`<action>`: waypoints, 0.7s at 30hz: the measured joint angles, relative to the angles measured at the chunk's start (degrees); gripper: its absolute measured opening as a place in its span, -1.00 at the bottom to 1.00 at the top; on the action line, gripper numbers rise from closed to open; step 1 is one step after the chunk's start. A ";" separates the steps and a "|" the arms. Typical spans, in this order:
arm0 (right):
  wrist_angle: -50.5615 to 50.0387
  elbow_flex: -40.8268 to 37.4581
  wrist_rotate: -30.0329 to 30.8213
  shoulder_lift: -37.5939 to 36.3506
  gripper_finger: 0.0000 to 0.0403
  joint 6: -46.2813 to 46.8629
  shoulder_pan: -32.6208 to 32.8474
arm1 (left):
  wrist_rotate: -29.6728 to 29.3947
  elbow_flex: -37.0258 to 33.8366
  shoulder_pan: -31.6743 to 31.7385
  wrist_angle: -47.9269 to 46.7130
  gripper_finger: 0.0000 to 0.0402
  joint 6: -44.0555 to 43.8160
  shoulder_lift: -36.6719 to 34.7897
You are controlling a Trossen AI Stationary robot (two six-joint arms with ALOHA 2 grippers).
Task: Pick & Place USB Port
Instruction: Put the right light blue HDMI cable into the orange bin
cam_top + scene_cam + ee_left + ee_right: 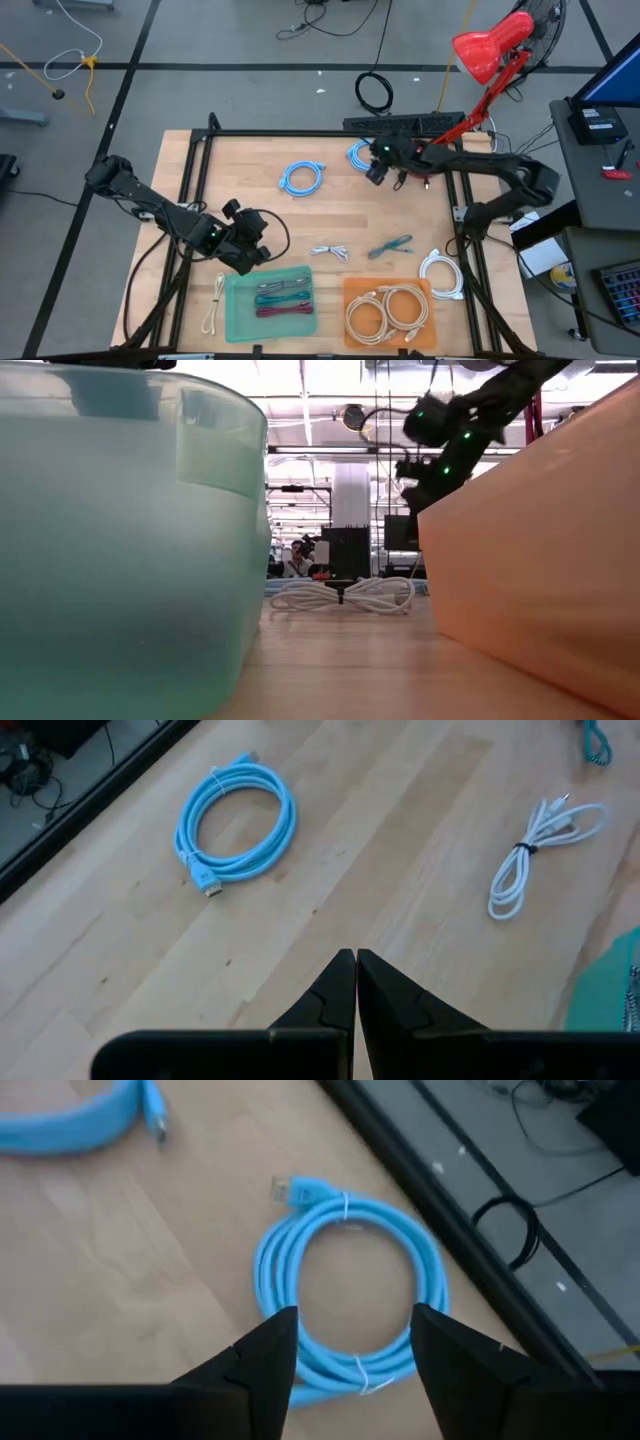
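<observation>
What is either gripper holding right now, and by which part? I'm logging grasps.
Nothing is held. The right gripper is open above a coiled blue cable at the table's far edge. The left gripper is shut on nothing, above bare table.

You are looking down on a grey floor [250, 70] crossed by dark seam lines, with a red desk lamp [485, 50] leaning in. Ceiling lights [320, 405] are glowing overhead, and someone is perhaps sitting far back.
</observation>
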 joint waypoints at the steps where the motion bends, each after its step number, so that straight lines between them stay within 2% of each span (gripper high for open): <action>1: -0.52 0.88 -0.04 1.63 -0.04 -0.06 -0.16 | -0.01 0.00 0.00 0.35 -0.91 -0.01 -0.01; 3: -0.49 3.17 -0.21 5.03 -0.01 -0.04 -0.25 | 0.02 0.00 0.00 0.88 -0.91 0.00 0.01; 8: -4.28 8.74 -5.53 11.74 0.05 1.92 -0.25 | 1.25 0.00 -0.31 1.00 -0.91 -0.36 0.00; 14: -6.73 13.18 -5.71 16.84 0.10 -0.63 -0.01 | 2.15 0.00 -2.25 1.02 -0.91 -0.91 -0.01; 21: -6.55 13.78 -5.57 20.71 0.15 -1.96 -0.69 | 2.21 0.00 -4.28 1.07 -0.91 -2.16 0.00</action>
